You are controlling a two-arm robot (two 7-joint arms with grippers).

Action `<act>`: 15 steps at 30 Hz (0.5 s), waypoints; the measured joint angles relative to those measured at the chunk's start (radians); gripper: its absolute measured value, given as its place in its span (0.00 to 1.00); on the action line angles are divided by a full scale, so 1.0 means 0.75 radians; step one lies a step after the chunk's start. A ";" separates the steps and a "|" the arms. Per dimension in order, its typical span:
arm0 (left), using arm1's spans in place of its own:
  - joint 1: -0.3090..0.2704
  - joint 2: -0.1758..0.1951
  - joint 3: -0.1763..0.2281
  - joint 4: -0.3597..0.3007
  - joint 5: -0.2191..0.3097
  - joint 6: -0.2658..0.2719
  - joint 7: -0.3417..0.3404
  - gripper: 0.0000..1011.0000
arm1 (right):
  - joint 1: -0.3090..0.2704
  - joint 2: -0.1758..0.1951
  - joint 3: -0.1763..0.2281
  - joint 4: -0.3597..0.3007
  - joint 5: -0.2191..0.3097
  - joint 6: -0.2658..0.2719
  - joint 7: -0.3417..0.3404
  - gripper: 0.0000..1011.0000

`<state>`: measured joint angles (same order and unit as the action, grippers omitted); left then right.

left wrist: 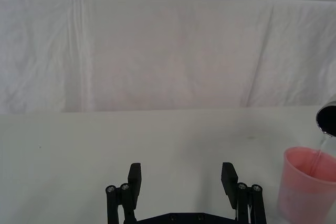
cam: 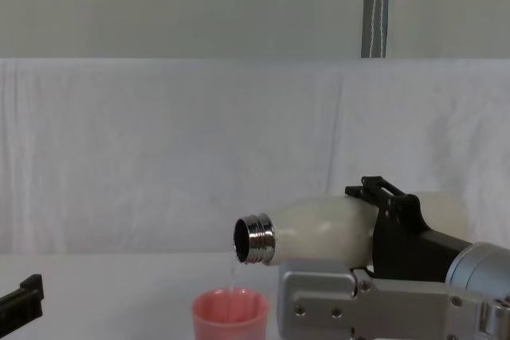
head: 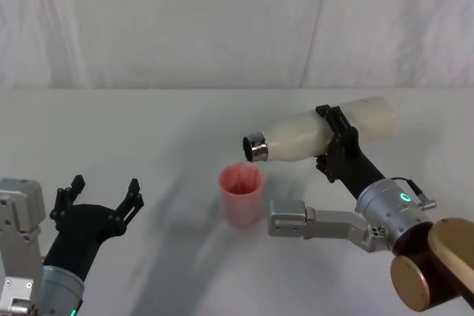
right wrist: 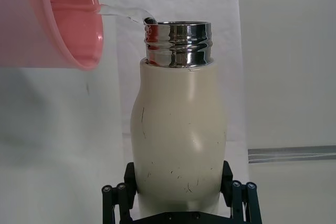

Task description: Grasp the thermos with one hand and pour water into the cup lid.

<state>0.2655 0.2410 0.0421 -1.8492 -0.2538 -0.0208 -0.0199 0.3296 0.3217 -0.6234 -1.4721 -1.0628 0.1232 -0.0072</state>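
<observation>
Matte thermos (head: 311, 135) — steel neck over pink cup lid (head: 241, 194)

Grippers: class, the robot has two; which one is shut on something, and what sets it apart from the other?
The right gripper is clamped around the tipped thermos; the left gripper hangs open and empty.

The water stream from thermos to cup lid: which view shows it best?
The right wrist view: the water stream arcs clearly from the thermos neck into the cup lid. Left wrist view shows it thinly at the edge; chest view faintly; the head view does not resolve it.
</observation>
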 joint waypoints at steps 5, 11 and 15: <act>0.000 0.000 0.000 0.000 0.000 0.000 0.000 0.99 | 0.000 0.002 0.000 0.000 -0.001 -0.002 -0.004 0.94; 0.000 0.000 0.000 0.000 0.000 0.000 0.000 0.99 | -0.001 0.003 -0.001 -0.002 -0.004 -0.001 -0.005 0.94; 0.000 0.000 0.000 0.000 0.000 0.000 0.000 0.99 | -0.001 0.004 -0.001 -0.004 -0.004 -0.001 -0.006 0.94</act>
<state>0.2655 0.2409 0.0422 -1.8492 -0.2538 -0.0208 -0.0199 0.3285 0.3245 -0.6238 -1.4747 -1.0661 0.1223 -0.0114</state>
